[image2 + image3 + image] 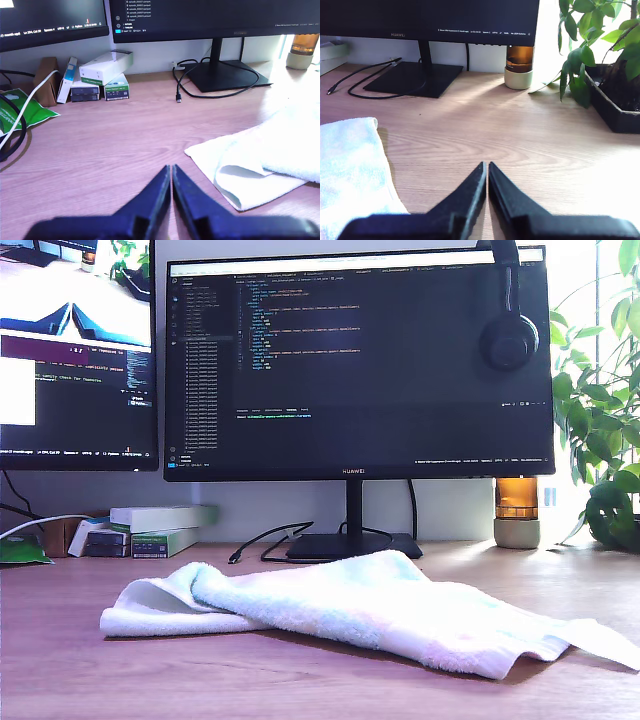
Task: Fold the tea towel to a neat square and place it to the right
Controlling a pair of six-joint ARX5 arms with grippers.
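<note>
Wood-grain tabletop (60, 670) fills the exterior view's foreground beneath two dark monitors; the fluffy white terry tea towel (370, 615) lies loosely folded across its middle, one end layered toward the exterior view's left, the other thin and flat toward the exterior view's right; no arm shows in this view. Through the first wrist view, my first gripper (171, 172) hovers over bare tabletop, jaws closed on nothing, the tea towel's folded end just beside it; small stacked white and green cardboard boxes (105, 75) sit behind. Through the second wrist view, my second gripper (487, 169) has its jaws closed and empty, the tea towel's other end near; a leafy green potted plant (600, 50) stands beyond.
</note>
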